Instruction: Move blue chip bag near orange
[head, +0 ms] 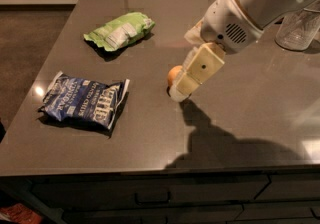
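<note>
The blue chip bag (84, 101) lies flat near the front left of the dark table, white lettering up. The orange (174, 74) sits mid-table, mostly hidden behind my gripper. My gripper (181, 91) hangs from the white arm coming in from the upper right, its cream fingers pointing down-left right in front of the orange, above the table. It holds nothing that I can see. The bag is well to the gripper's left.
A light green chip bag (120, 31) lies at the back left. A clear glass container (299, 31) stands at the right edge behind the arm. The table's front edge (150, 172) has drawers below it. The arm's shadow falls on the front right.
</note>
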`<act>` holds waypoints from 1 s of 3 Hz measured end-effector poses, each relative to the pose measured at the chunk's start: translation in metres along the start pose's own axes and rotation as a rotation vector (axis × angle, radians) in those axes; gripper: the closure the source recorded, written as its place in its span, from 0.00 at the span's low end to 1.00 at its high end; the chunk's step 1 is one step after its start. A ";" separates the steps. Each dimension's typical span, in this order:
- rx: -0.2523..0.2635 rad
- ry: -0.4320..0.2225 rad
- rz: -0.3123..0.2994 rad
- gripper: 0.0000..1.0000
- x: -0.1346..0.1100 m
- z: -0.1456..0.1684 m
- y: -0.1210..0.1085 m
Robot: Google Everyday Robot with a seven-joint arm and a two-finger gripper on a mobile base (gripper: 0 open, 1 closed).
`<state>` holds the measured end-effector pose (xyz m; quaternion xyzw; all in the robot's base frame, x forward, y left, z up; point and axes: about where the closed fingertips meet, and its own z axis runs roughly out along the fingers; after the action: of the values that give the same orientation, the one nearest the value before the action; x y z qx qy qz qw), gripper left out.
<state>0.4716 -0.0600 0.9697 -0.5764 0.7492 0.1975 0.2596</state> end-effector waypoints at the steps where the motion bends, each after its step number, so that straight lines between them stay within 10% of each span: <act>1: 0.005 -0.052 -0.030 0.00 -0.034 0.028 0.013; 3: 0.002 -0.047 -0.115 0.00 -0.079 0.094 0.038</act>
<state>0.4665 0.0661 0.9440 -0.6133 0.7089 0.1949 0.2886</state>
